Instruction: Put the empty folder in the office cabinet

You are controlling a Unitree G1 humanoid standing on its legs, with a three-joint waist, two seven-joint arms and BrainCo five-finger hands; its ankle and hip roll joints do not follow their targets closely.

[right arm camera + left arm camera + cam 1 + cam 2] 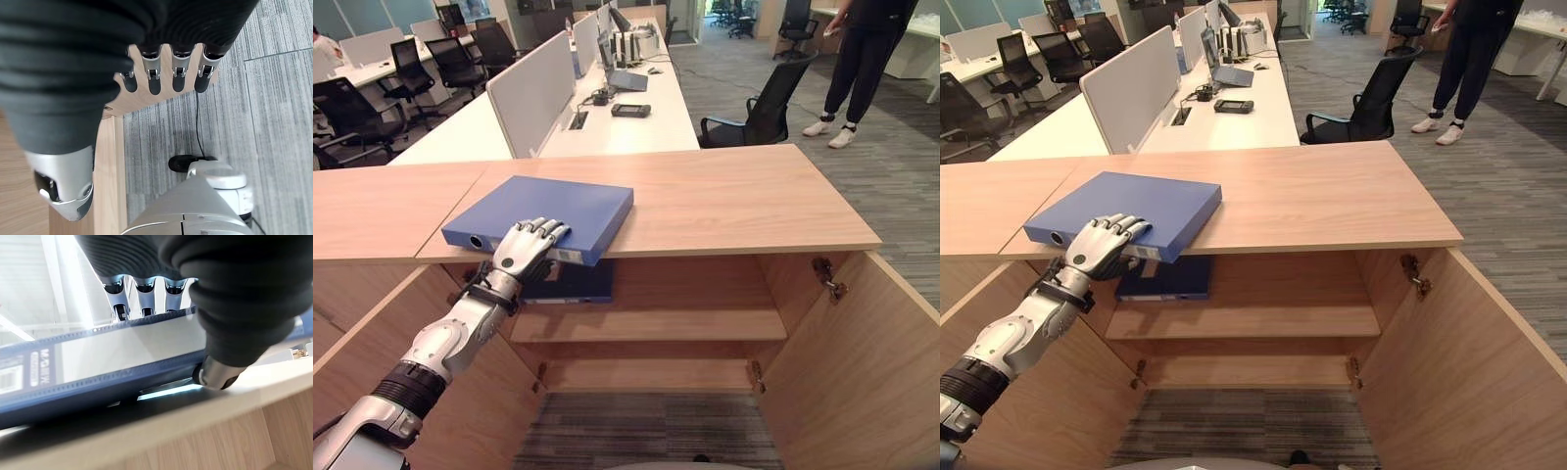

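Note:
A blue folder (548, 211) lies flat on the wooden cabinet top (734, 196), its spine overhanging the front edge at the left. My left hand (524, 245) grips that spine end: the fingers (144, 298) curl over the folder's top face and the thumb (215, 374) presses from below. The cabinet stands open beneath, and a second blue folder (573, 284) lies on its upper shelf (685, 323), right under the held one. My right hand (166, 73) hangs low beside the cabinet over the carpet, fingers relaxed and holding nothing.
Both cabinet doors are swung outward; the right door (862, 372) takes up the lower right. Behind the cabinet run white desks (636, 122) with dividers. A black office chair (759, 117) and a standing person (862, 59) are at the far right.

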